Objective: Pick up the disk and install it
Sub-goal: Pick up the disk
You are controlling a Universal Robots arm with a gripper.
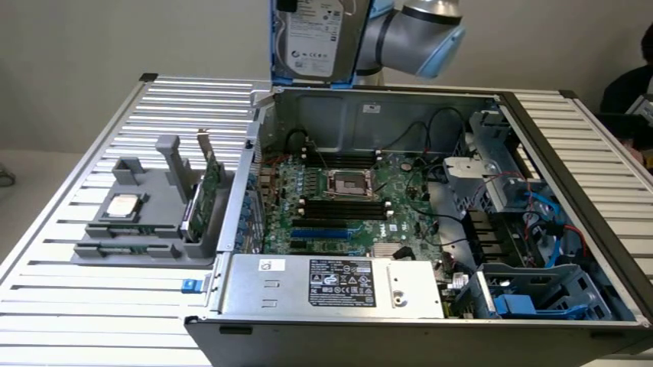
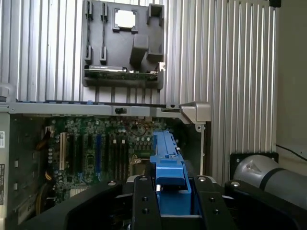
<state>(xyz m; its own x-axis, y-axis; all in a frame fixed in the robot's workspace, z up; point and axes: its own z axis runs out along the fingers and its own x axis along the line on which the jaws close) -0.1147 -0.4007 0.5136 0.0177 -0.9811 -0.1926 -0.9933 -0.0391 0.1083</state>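
Blue plastic carrier rails edge the flat silver-grey metal disk [image 1: 316, 34], which hangs upright, white label outward, just above the rear wall of the open grey metal computer case [image 1: 571, 229]. In the wrist view the disk [image 2: 169, 158] is seen edge-on, and the tool [image 2: 171, 191] grips it, its two black fingers [image 2: 144, 203] pressed against the blue carrier from either side.

The picture's edge cuts off the disk's top, and also most of the grey-and-blue robot arm joint [image 1: 423, 30] beside it. A dark shape [image 1: 632, 88] beyond the case, at the exterior view's right, is too cut off to identify.

Inside the case lie a green motherboard [image 1: 347, 191], a silver power supply box [image 1: 332, 284] against the near wall and a blue drive bay [image 1: 531, 302] in the near corner, with black and blue cables [image 1: 546, 222] looping behind it. Outside the case, at the exterior view's left, a grey plastic holder [image 1: 143, 237] on the ribbed aluminium bench [image 1: 92, 313] carries a small square silver chip [image 1: 125, 205] and a thin green card [image 1: 209, 195] standing on edge
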